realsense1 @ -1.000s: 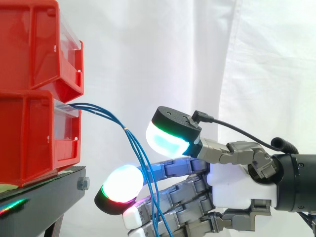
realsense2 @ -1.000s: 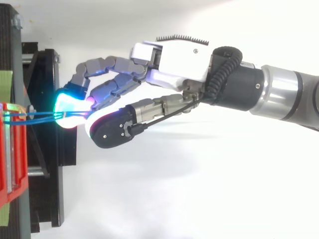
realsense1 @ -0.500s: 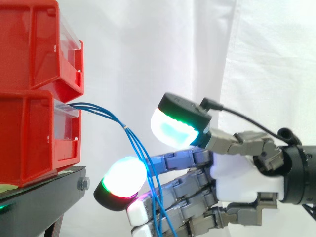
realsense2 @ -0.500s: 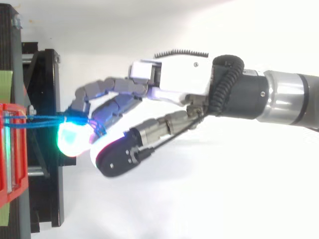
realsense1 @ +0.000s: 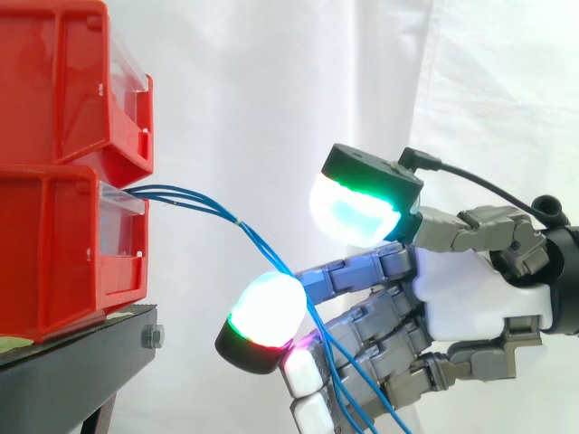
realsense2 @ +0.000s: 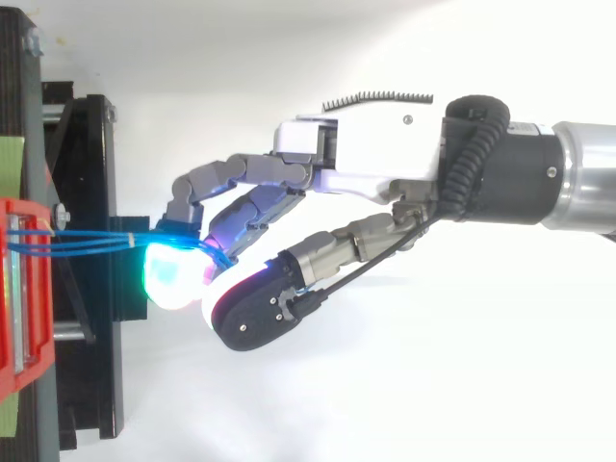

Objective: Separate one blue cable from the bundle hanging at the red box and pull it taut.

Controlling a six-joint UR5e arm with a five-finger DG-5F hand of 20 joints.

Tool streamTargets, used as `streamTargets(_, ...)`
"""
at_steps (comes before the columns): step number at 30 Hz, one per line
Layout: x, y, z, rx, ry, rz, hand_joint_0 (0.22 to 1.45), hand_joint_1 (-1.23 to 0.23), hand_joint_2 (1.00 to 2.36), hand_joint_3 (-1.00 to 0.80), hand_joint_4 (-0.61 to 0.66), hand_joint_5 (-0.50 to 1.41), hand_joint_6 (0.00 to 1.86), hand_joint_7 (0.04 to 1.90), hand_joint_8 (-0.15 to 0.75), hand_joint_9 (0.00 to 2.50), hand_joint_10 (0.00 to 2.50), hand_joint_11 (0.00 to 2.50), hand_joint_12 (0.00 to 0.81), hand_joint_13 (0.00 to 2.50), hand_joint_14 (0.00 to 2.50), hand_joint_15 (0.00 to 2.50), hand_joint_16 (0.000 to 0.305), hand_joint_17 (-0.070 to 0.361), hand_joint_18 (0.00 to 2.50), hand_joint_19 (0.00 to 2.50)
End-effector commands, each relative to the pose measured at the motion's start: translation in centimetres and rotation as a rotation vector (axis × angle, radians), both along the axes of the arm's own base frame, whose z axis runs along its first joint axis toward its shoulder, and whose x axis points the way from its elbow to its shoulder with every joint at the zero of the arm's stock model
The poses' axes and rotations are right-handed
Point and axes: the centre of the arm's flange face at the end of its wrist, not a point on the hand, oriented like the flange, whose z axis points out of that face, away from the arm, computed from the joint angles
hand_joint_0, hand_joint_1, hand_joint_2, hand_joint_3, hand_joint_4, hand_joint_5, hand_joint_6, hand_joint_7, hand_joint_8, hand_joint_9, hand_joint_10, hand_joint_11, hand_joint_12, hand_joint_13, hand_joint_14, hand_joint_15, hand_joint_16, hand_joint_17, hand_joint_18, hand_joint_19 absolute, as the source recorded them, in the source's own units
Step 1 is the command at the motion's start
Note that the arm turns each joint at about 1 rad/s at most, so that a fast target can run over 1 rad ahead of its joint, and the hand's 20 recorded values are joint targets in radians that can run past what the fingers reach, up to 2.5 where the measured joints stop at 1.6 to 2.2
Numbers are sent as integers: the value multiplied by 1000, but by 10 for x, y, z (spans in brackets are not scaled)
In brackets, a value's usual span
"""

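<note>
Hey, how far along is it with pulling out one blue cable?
Done: the hand is at the blue cables hanging from the red bin. In hand: they drape across its bent fingers, thumb apart. Left: all run together and sag, so single one out and pull it taut.

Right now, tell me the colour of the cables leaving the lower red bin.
Blue cables, clearest in the side view.
</note>
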Motion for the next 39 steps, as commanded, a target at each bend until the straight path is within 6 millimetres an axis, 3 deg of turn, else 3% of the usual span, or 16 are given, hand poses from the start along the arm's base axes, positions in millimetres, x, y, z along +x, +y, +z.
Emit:
streamTargets(1,-2,-2,3,-1,6,-4,564,-596,1008,-405,170,-147,503,1089,242,762,15,540,281,756,14,388,26,59,543,283)
streamTargets(5,-5,-7,-2,-9,19,-10,560,-597,1007,-410,168,-148,503,1083,240,754,16,535,285,753,14,380,26,60,542,275)
streamTargets(11,7,-11,-56,37,-7,-109,558,-596,1006,-410,165,-149,503,1081,239,753,17,542,286,752,15,382,27,60,538,283)
streamTargets(30,13,-17,-51,54,-74,-120,559,-595,1007,-408,167,-149,503,1084,240,766,15,543,286,763,16,391,27,60,543,281)
streamTargets(39,14,-6,-51,52,-74,-106,563,-601,1007,-409,166,-150,503,1085,241,770,15,545,285,767,14,388,26,60,552,288)
